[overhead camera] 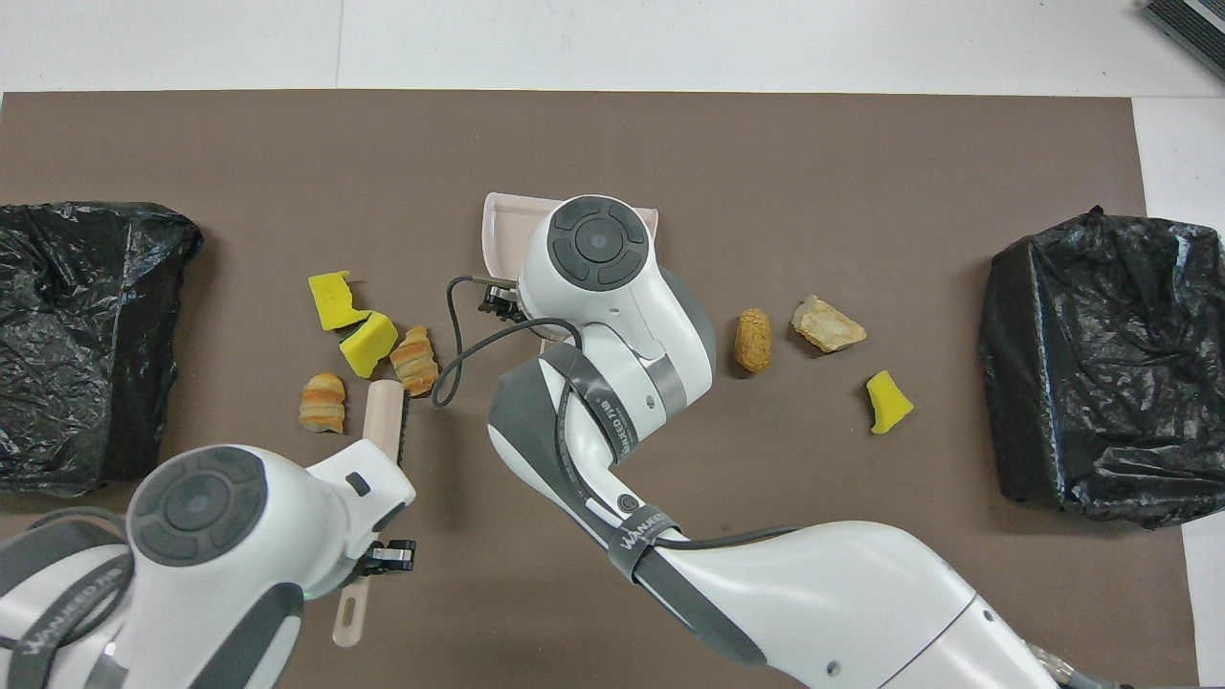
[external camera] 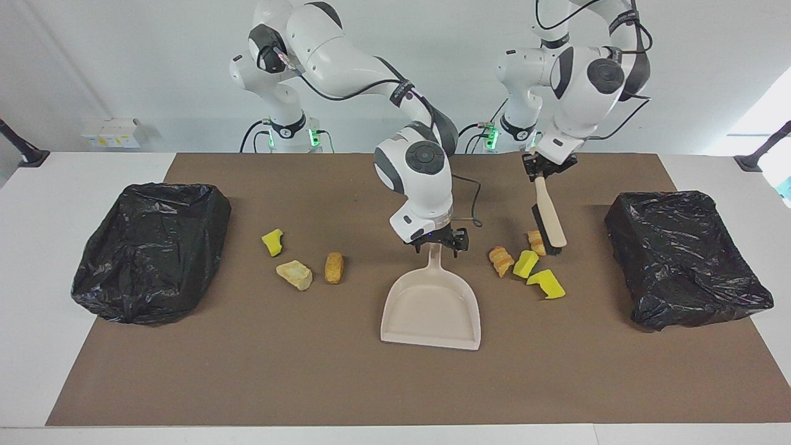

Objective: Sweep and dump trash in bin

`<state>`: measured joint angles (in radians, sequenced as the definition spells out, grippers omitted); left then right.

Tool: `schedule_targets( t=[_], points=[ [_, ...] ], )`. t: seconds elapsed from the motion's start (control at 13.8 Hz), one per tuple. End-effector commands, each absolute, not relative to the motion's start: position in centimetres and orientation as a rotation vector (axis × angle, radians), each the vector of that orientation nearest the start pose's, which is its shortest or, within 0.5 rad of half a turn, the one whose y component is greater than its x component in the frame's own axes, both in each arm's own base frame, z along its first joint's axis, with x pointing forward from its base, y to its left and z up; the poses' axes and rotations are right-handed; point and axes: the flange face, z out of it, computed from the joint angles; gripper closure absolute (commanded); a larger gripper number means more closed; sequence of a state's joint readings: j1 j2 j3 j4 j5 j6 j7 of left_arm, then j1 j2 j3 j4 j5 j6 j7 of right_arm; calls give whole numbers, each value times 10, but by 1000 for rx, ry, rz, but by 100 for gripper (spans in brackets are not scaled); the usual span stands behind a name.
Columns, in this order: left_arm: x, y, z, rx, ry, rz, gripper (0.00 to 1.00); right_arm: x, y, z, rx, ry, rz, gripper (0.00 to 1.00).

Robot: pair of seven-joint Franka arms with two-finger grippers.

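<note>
The trash lies in two groups on the brown mat [external camera: 346, 383]. Toward the right arm's end are a yellow sponge bit [external camera: 272, 241], a tan lump [external camera: 294, 274] and a brown bread piece [external camera: 334, 267]. Toward the left arm's end are two pastry lumps [external camera: 500, 259] and two yellow sponge chunks [external camera: 546, 284]. My left gripper [external camera: 544, 168] is shut on the beige brush [external camera: 550, 219], whose bristle end hangs low over that group [overhead camera: 415, 359]. The beige dustpan [external camera: 432, 309] rests flat mid-mat. My right gripper [external camera: 440, 244] is open, its fingers either side of the dustpan's handle.
Two black-bagged bins stand on the mat, one [external camera: 151, 247] at the right arm's end and one [external camera: 686, 253] at the left arm's end. In the overhead view the right arm's wrist covers most of the dustpan [overhead camera: 502, 230]. A cable loops beside the wrist.
</note>
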<state>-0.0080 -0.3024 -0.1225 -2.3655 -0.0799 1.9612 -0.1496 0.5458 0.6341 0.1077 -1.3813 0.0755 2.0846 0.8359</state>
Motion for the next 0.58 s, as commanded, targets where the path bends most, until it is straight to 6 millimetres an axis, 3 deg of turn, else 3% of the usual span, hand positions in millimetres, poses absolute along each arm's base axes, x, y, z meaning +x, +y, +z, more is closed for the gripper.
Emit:
schedule_targets(
  t=[0.0,0.14,0.29,0.51],
  points=[
    [478,-31,421,-3184,-214,130,100,576,427,356,-2991,392,52,16],
    [495,-28,392,-3190,-260,90,100,574,426,355,-3003,385,70,19],
    [491,-27,387,-3188,-258,116,100,564,428,355,-3015,362,86,19],
    [470,-33,370,-3177,-237,174,100,552,431,350,-3030,335,105,23]
  ],
)
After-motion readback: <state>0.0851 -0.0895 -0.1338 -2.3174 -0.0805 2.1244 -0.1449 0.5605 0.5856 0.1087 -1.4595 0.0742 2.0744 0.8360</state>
